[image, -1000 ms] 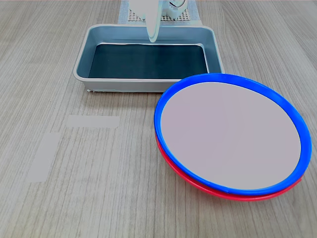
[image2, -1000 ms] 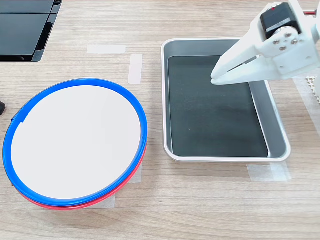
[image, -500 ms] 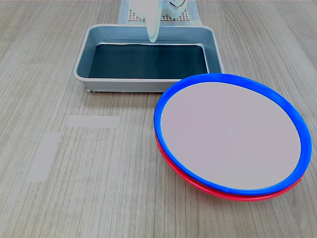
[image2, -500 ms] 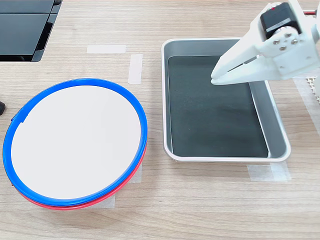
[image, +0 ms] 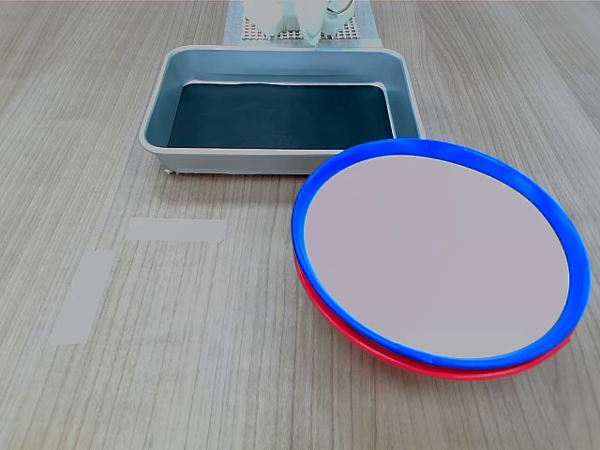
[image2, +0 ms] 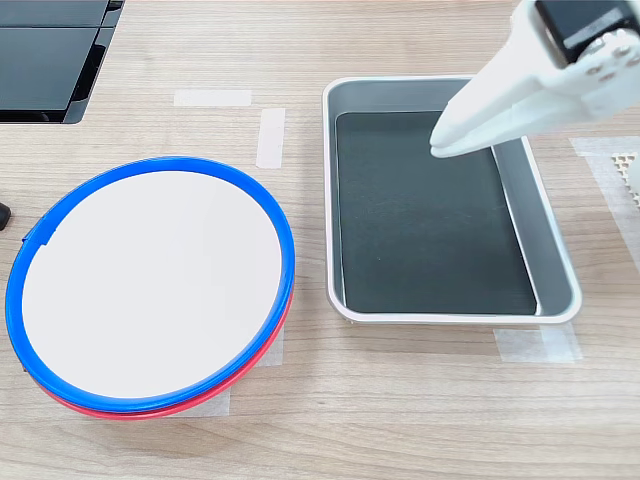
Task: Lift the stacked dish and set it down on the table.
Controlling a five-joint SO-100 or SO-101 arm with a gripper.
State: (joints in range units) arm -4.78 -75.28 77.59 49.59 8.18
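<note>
Since a second ago the gripper (image2: pixel 437 148) has risen: in the first exterior view its tip (image: pixel 310 36) now shows only at the top edge, behind the tray, where before it hung down over the tray's far wall. In the second exterior view it sits higher and further toward the second exterior view's right, tip over the tray's dark floor. Nothing else has shifted.

The blue plate (image: pixel 437 255) lies stacked on the red plate (image: pixel 394 361), whose rim peeks out along the near side in both exterior views. Its pale centre is bare. In the second exterior view the blue plate (image2: pixel 150 285) sits at the second exterior view's left and the red plate (image2: pixel 160 411) shows beneath it as a thin crescent. The stack rests on the table (image: pixel 187 375), close to the tray's near corner in the first exterior view, with a small gap between them.

The tray (image2: pixel 555 260) stands just beside the stack, grey-walled with a dark liner. Tape strips (image: pixel 177 229) lie on the table (image2: pixel 400 420) well apart from the plates in the first exterior view.

The gripper's jaws look drawn together to a narrow point, holding nothing, well apart from the blue plate
</note>
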